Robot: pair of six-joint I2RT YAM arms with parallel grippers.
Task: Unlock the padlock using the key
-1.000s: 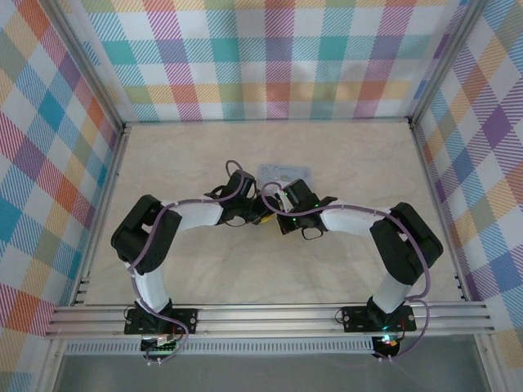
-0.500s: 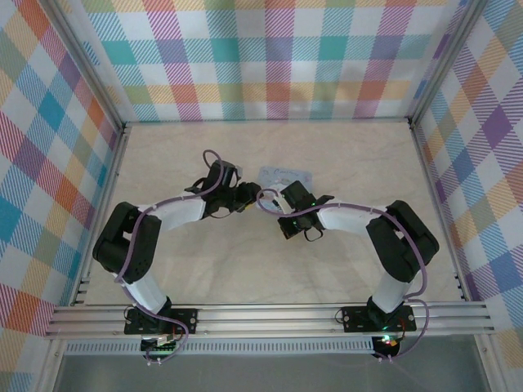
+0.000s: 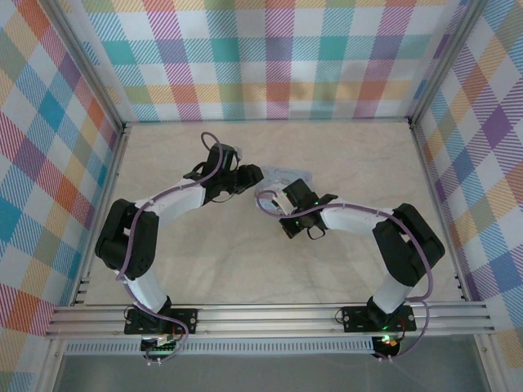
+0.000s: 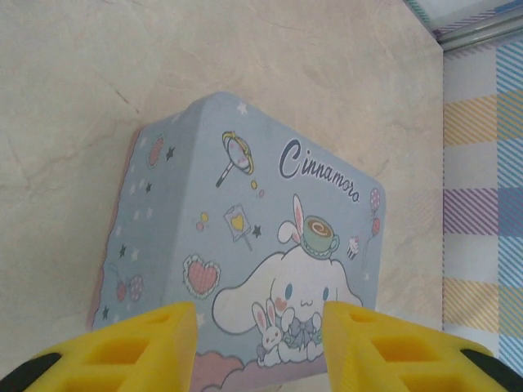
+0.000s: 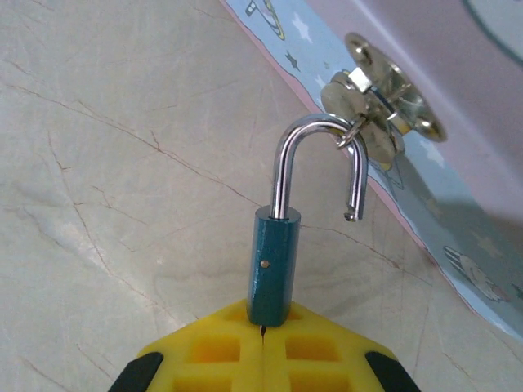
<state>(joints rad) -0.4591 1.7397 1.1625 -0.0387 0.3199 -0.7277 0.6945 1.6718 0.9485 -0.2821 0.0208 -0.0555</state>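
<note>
**Top view.** The left claw [image 3: 245, 177] sits at the left edge of the pale-blue tin [image 3: 290, 173]. The right claw [image 3: 276, 198] is just at the tin's near side. Both arms crowd the tin, so we judge a wrist or cable clash likely if either one swings across it.

**Left wrist view.** The left claw [image 4: 260, 351] is part open over the tin's [image 4: 245, 229] lid, with nothing between its fingers [image 4: 122, 347]. With the tin unheld, a tug from the other side could drag it across the bench [image 4: 82, 82].

**Right wrist view.**
- The right claw [image 5: 263, 347] is clamped tight on the thin key in the bottom of the padlock [image 5: 272, 261], just beside the tin's [image 5: 433, 204] front wall.
- The shackle [image 5: 319, 163] stands sprung open, its curve hooked through the brass hasp [image 5: 380, 106].
- A straight pull back would snag the shackle on the hasp.
- The thin key could also twist or slip in the claw.
</note>
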